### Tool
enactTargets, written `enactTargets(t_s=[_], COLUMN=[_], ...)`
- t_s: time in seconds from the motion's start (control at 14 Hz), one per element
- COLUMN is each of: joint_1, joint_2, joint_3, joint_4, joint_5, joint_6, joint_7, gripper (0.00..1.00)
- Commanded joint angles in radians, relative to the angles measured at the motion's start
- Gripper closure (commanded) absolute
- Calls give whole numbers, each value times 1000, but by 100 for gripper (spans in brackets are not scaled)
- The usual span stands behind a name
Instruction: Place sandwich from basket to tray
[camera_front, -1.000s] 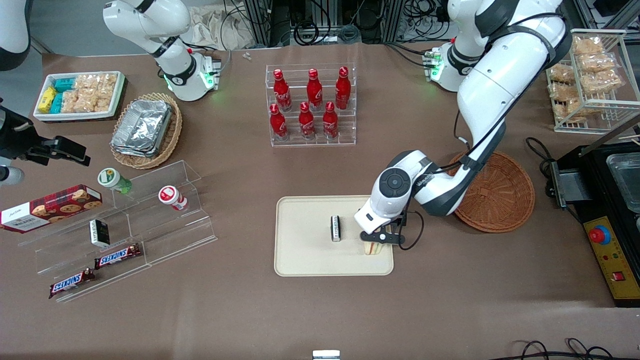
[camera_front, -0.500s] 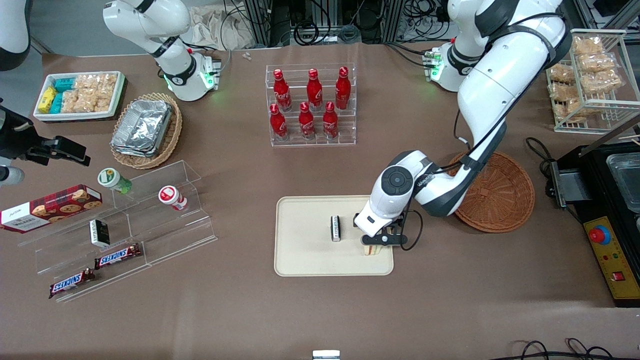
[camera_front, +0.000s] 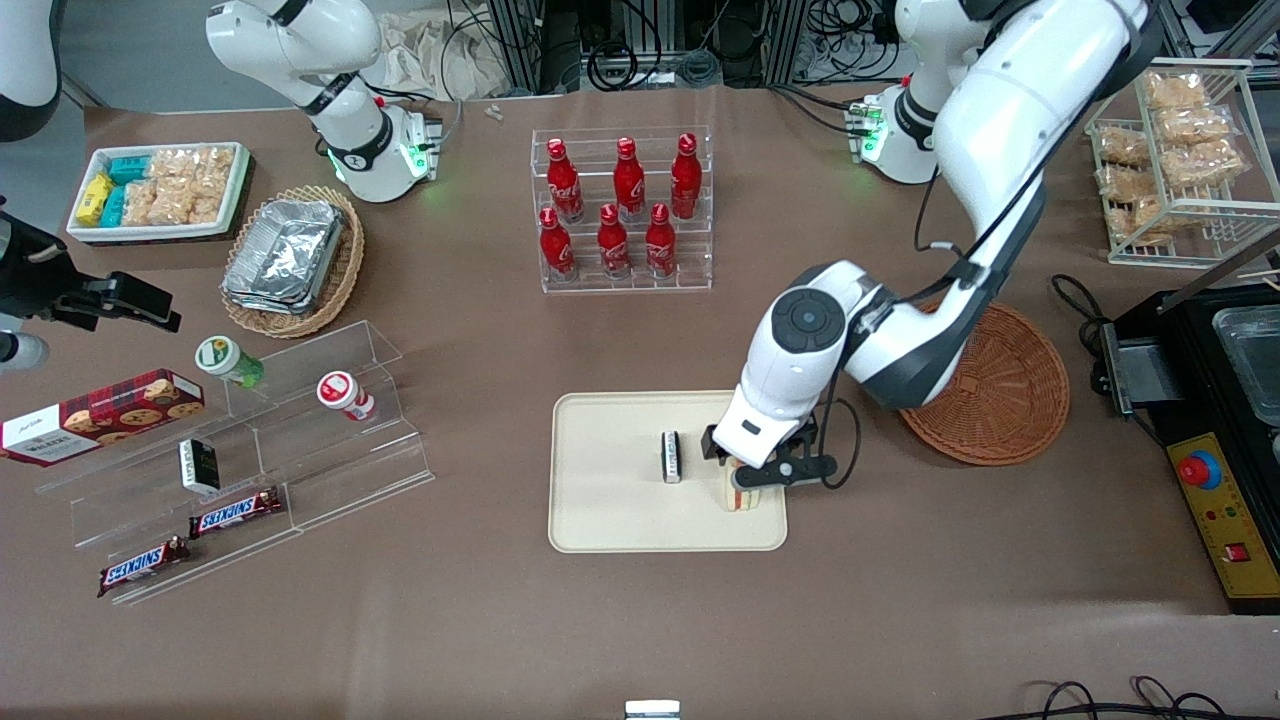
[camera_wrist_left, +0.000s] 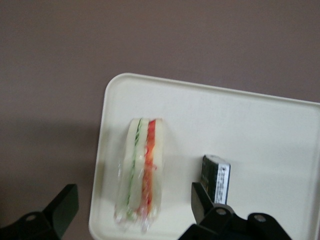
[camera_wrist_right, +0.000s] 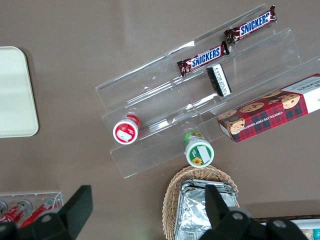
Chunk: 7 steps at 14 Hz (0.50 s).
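The gripper (camera_front: 757, 478) has lifted since a moment ago, its jaws spread wide and clear of the sandwich (camera_wrist_left: 140, 172), which now rests on the tray (camera_front: 610, 520) beside a small dark box (camera_front: 671, 457). The basket (camera_front: 1000, 400) sits empty; placement looks done.

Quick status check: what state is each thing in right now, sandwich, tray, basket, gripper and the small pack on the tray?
sandwich: on the tray, standing on edge, released
tray: holds the sandwich and the pack
basket: empty
gripper: open, above the sandwich, not touching it
pack: on the tray, on edge, beside the sandwich, apart from it
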<state>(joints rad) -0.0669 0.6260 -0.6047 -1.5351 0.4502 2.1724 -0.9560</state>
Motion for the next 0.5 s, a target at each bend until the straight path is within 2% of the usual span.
enactTargets(t_s=[0.0,0.21,0.43], joint_1=[16,53,45], joint_2=[-158,-293,-426], joint_3=[0,23,178], joint_4=[-54,-48,-46], joint_5=[-137,-286,-410], joint_6=[-132,-333,-460], joint_7=[84,277,493], gripper=[0,0,0])
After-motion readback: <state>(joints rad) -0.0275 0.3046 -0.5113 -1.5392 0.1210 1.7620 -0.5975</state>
